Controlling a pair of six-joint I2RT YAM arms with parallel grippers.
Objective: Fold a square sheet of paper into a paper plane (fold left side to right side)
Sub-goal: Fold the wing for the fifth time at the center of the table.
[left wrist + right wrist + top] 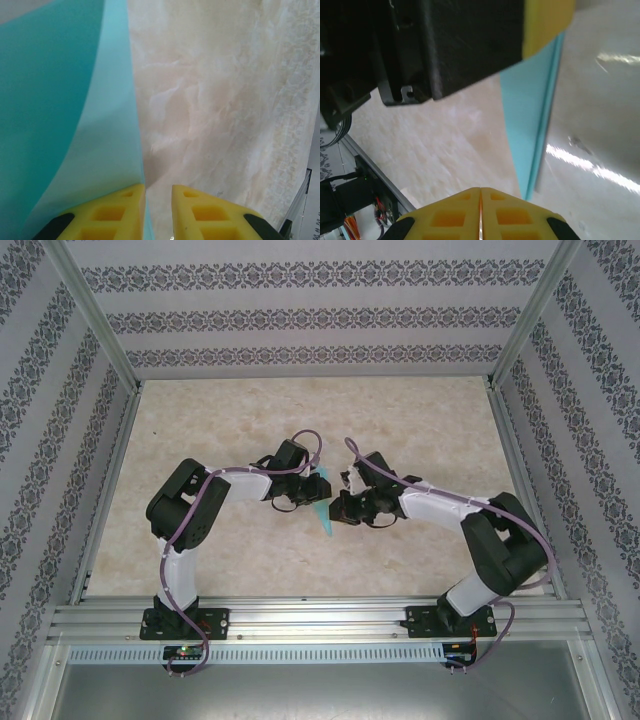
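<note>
beige marbled table, patterned walls. left gripper mid-table, jaws part open at edge of turquoise paper plane. right gripper just right, jaws pressed together, empty.

Turquoise plane at the centre of the top view. In the left wrist view its layered edge is a paler aqua. The table is cream with faint marbled veining. The walls at the top and both sides are white with bands of grey-purple ornamental print. The arms are black with white segments, and each carries a lilac cable. The fingers, at the bottom of the wrist views, are bright yellow. Silver rails cross the lower edge.
</note>
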